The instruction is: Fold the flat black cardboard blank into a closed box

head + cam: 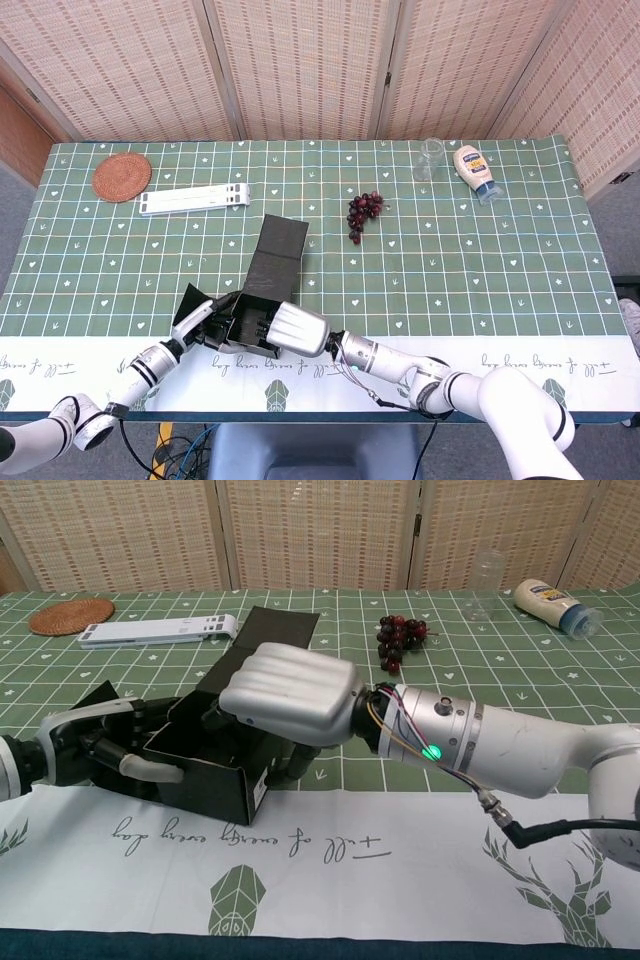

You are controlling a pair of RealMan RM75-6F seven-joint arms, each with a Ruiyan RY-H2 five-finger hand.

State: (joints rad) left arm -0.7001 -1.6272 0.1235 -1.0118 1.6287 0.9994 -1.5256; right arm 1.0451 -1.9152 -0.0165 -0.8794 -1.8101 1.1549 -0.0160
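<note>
We note the black cardboard box [205, 765] partly formed at the table's near edge, left of centre, its lid flap [276, 250] lying open toward the far side. The left hand [105, 745] grips the box's left wall, fingers curled around it. The right hand [290, 695] sits over the open top with fingers curled down inside; whether it grips a wall we cannot tell. Farther off lie grapes [363, 213], a white stand [195, 199] and a woven coaster [122, 176].
</note>
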